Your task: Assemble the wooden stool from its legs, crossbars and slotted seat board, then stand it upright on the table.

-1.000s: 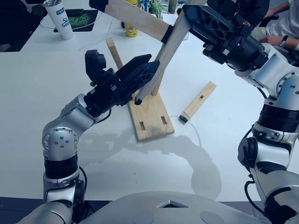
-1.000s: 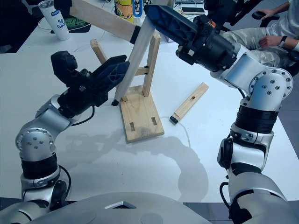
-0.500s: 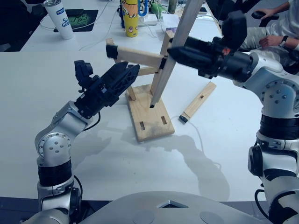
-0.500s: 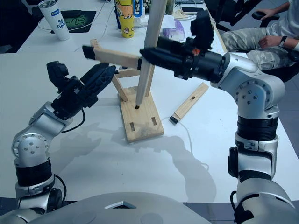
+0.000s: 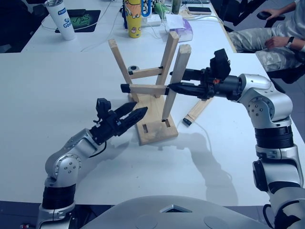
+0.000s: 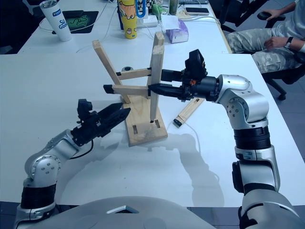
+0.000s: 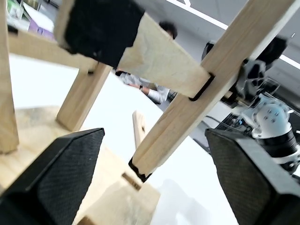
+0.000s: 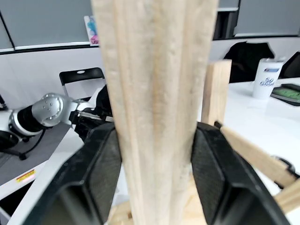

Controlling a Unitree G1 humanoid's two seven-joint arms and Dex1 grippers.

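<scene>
The slotted seat board [image 5: 153, 125] lies flat on the white table. Two legs [image 5: 119, 64] stand in it at the back, joined by a crossbar [image 5: 145, 72]. A third leg [image 5: 175, 78] is held upright with its foot just above a front slot of the board, and my right gripper [image 5: 177, 82] is shut on its upper half; its pads [image 8: 105, 173] press the leg's sides. A second crossbar [image 5: 143, 89] sticks out sideways from that leg. My left gripper [image 5: 138, 109] hovers open, low at the board's front left, touching nothing. A loose wooden piece [image 5: 199, 109] lies right of the board.
A white tumbler [image 5: 61, 19], a yellow bottle [image 5: 134, 19] and a tissue box [image 5: 181, 31] stand on the far table. A thin cable [image 5: 202, 138] curls on the table by the loose piece. A seated person is at the back right.
My right gripper has swung the leg with its crossbar down from high above and holds it upright just above the board. My left arm has drawn back and dropped low.
</scene>
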